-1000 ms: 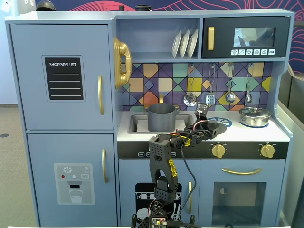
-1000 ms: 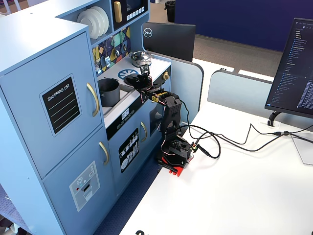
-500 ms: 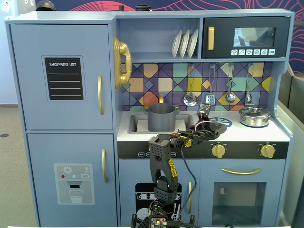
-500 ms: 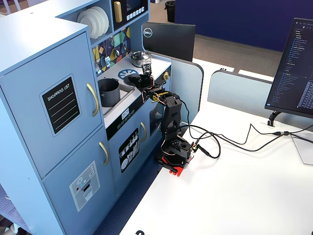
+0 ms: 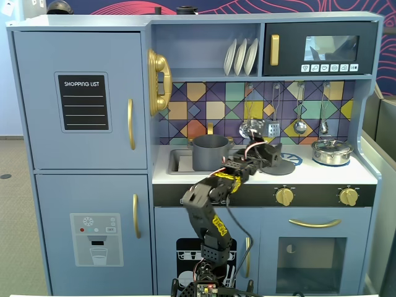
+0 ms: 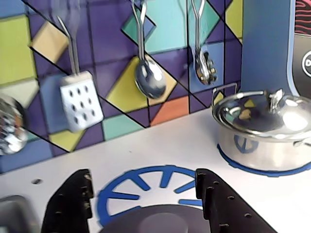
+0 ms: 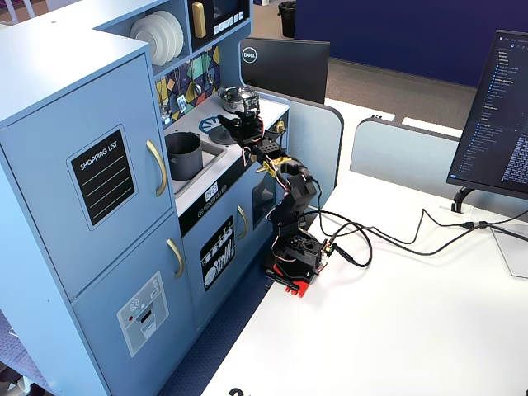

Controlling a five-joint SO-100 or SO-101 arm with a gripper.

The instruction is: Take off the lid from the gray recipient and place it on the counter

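Dark-gray pot (image 5: 210, 153), dark-gray lid (image 5: 279, 165), white counter (image 5: 322, 173) with blue burner ring (image 6: 146, 191), shiny silver pot (image 6: 265, 131), multicoloured geometric backsplash (image 5: 216, 102).

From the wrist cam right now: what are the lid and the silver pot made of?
The lid, lying between the jaws on the counter, looks like matte dark-gray plastic or painted metal: it shows no glare, though too little is visible to say which. The silver pot looks like polished metal or chrome-plated plastic: mirror reflections run across its lid and wall.
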